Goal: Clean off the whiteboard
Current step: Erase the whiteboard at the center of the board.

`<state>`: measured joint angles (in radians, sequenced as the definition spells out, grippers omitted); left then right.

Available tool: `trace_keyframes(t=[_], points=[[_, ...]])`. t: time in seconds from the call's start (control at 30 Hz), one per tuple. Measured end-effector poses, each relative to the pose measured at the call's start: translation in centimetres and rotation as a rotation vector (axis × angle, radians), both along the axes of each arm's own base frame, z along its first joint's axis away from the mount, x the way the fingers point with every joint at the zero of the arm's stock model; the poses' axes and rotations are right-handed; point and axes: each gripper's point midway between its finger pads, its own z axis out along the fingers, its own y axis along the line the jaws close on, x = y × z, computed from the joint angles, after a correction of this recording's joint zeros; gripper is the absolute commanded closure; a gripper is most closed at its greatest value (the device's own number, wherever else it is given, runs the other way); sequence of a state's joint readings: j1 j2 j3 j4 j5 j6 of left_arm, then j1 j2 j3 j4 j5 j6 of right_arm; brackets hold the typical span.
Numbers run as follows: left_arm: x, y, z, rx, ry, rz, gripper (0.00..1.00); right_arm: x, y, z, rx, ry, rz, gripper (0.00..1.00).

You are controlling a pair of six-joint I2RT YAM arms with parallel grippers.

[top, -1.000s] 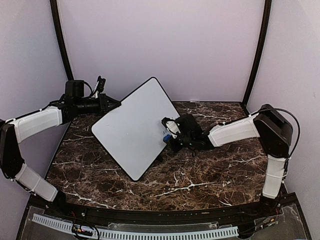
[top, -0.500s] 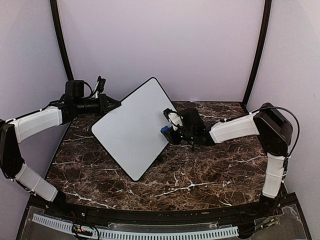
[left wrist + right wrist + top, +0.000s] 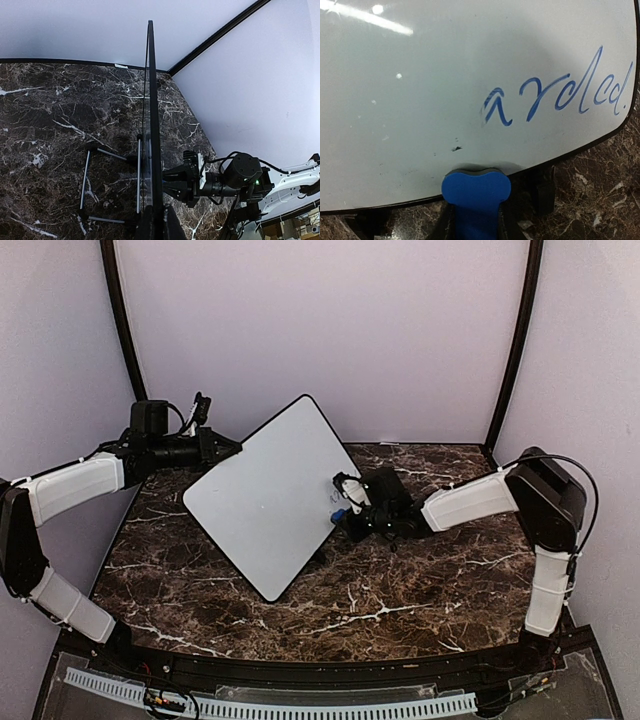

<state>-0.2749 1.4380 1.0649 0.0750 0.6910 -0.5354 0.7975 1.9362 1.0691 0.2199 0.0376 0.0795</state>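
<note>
Whiteboard (image 3: 262,495) clamped edgewise by left gripper (image 3: 222,448).

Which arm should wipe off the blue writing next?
Right. The right gripper holds the eraser close to the writing. The left gripper is shut on the whiteboard's edge, holding it, so it is busy.

Top camera sits above and behind me, looking down on the whiteboard (image 3: 268,495) from well back. My left wrist camera sights straight along the whiteboard's rim, right against it. My right wrist camera faces its written side, close up. All three share the whiteboard.
</note>
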Motion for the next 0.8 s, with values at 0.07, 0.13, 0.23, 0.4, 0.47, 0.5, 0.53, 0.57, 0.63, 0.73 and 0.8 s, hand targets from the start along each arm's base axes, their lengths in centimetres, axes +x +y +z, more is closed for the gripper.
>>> trace_keyframes(t=[0.07, 0.13, 0.23, 0.4, 0.47, 0.5, 0.53, 0.57, 0.63, 0.73, 0.8], points=[[0.0, 0.0, 0.0, 0.000, 0.000, 0.000, 1.00, 0.7, 0.5, 1.2, 0.005, -0.013, 0.003, 0.79], [0.0, 0.0, 0.0, 0.000, -0.001, 0.000, 1.00, 1.9, 1.3, 3.2, 0.033, -0.047, 0.003, 0.79], [-0.1, -0.1, 0.1, -0.001, -0.010, -0.013, 1.00, 3.6, 2.4, 6.6, 0.097, -0.102, 0.004, 0.79], [-0.4, -0.4, 0.0, 0.000, -0.005, -0.024, 1.00, 4.7, 2.8, 8.1, 0.141, -0.127, 0.009, 0.79], [-0.3, -0.3, -0.1, 0.003, -0.001, -0.018, 1.00, 4.6, 2.8, 7.7, 0.147, -0.124, 0.013, 0.79], [-0.3, -0.3, -0.1, 0.003, 0.000, -0.016, 1.00, 4.4, 2.7, 7.2, 0.147, -0.120, 0.014, 0.79], [-0.3, -0.3, -0.1, 0.003, 0.002, -0.013, 1.00, 4.1, 2.5, 6.6, 0.145, -0.112, 0.013, 0.79], [-0.2, -0.2, -0.2, 0.004, 0.007, -0.009, 1.00, 3.8, 2.2, 5.8, 0.142, -0.103, 0.012, 0.79], [-0.1, -0.1, -0.3, 0.004, 0.015, 0.001, 1.00, 3.0, 1.3, 4.0, 0.126, -0.072, 0.003, 0.79], [-0.1, 0.0, -0.4, 0.004, 0.022, 0.007, 1.00, 2.1, -0.1, 1.6, 0.097, -0.030, -0.011, 0.79], [-0.1, 0.0, -0.4, 0.003, 0.023, 0.007, 1.00, 1.6, -0.9, 0.4, 0.082, -0.004, -0.023, 0.80]])
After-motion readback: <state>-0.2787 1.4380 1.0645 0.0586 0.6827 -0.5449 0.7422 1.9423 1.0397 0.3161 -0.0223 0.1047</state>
